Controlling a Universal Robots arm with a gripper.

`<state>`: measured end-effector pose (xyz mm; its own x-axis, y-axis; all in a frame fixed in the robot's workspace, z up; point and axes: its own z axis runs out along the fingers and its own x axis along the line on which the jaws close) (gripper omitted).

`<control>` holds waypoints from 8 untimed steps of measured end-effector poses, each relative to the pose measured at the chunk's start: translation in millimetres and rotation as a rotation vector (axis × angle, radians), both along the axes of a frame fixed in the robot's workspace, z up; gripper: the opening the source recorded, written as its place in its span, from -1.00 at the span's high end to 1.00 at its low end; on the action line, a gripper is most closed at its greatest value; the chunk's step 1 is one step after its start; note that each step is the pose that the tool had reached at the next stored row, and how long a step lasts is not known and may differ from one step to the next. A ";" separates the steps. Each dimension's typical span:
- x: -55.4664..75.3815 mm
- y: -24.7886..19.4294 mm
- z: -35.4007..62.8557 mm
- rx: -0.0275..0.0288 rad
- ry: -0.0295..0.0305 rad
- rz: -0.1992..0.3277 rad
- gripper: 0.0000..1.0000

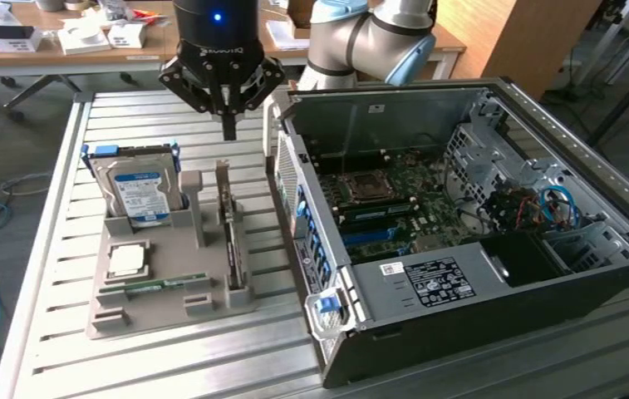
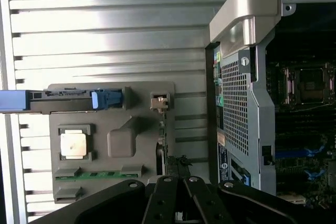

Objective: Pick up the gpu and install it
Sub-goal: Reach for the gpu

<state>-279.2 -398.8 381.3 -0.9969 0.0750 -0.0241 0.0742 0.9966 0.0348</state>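
Landmark: grey holder (image 1: 170,303) on the slatted table (image 1: 125,116). Notes run from the exterior view's left to its right.

- Holder's left rear slot: silver hard drive (image 1: 137,189) with a blue label, standing upright.
- Holder's left front pocket: square processor chip (image 1: 125,260), lying flat. Just in front of it is a slim green memory stick (image 1: 164,285), on edge in its groove.
- Holder's right edge: the gpu (image 1: 228,237), a thin card standing on its edge in a narrow slot, not yet lifted. Its long axis runs along that edge, from the holder's front to its rear, parallel to the case wall beside it.
- Above the holder's right edge: gripper (image 1: 228,131), fingers clenched tip to tip with nothing between them. It hangs clear of the card, touching nothing.
- Key relation: the card lies below the fingertips and extends rearward from them, so the gripper sits over the card's middle or front part, not over its rear end. In the wrist view the closed fingers line up close to the card's thin top edge.
- Right of the holder, just beside it: open computer case (image 1: 536,283), motherboard exposed, no card seated in it yet.
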 end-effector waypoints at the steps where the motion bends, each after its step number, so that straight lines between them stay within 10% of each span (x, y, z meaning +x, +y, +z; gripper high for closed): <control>1: 0.0 0.0 0.1 -0.0001 0.0001 0.000 0.79; 8: -0.1 -5.9 0.0 -0.0001 0.0001 0.000 0.79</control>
<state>-279.3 -404.8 381.4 -0.9969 0.0751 -0.0240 0.0742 0.9966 0.0348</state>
